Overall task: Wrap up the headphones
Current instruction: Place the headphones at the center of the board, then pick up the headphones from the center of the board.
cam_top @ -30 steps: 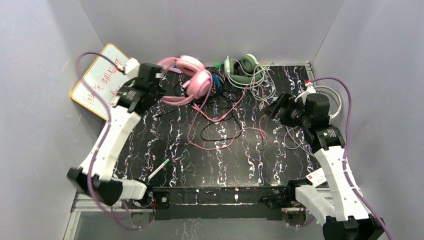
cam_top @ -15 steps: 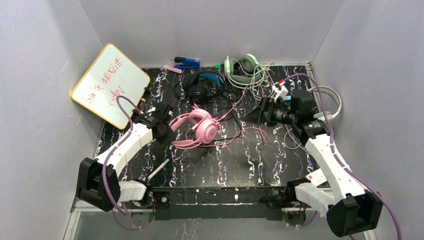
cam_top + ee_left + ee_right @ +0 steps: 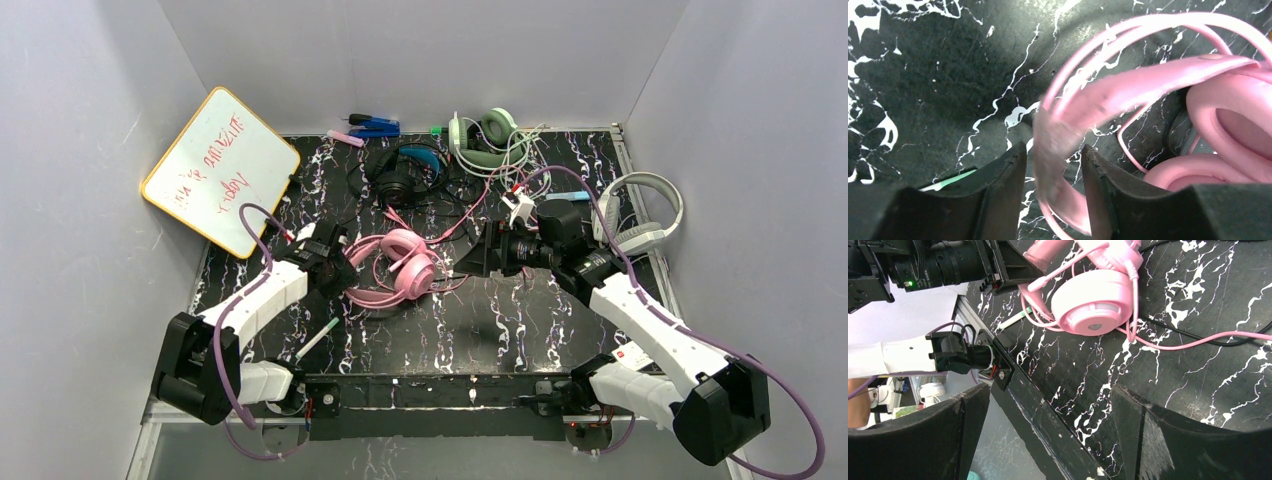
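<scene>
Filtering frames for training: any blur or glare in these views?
Left wrist: the band of the pink headphones smears where it passes between the left fingers; the table behind is sharp. Right wrist: crisp, but the right fingers are dark and soft-edged. Top: sharp, evenly lit, no obvious glare.

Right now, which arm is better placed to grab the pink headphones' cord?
Right, probably: the right gripper is open facing the pink cord, while the left gripper straddles the headband of the pink headphones.

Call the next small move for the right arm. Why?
Probably lower the open right gripper onto the loose pink cord and close: the pink headphones lie on the table, headband between the left gripper's fingers, cord unwound.
</scene>
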Controlling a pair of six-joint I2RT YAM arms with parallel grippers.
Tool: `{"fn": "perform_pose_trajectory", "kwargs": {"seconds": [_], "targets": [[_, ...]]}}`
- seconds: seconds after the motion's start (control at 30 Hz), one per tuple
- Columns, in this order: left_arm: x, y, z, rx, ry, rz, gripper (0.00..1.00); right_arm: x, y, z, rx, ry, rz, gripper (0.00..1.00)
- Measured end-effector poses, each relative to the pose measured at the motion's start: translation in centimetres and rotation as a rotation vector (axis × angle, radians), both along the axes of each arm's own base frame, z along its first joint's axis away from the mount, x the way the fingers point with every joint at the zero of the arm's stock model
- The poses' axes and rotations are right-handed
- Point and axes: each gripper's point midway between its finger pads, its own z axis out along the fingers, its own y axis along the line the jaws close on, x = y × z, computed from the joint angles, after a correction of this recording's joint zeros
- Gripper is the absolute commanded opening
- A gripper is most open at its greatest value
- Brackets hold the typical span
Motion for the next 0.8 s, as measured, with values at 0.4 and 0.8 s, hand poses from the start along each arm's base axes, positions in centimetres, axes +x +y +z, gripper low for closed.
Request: {"fn": "perform_pose_trajectory", "kwargs": {"seconds": [0.4, 0.8], "targets": [[2.5, -0.6, 3.2, 0.098, -0.081, -0.306, 0.95, 0.6, 0.6, -0.3, 0.002, -0.003, -0.009, 0.98], [1.1, 0.2, 1.8, 0.163, -0.038, -0.472, 0.89, 0.7, 0.7, -0.3, 0.007, -0.016, -0.006, 0.99]]}}
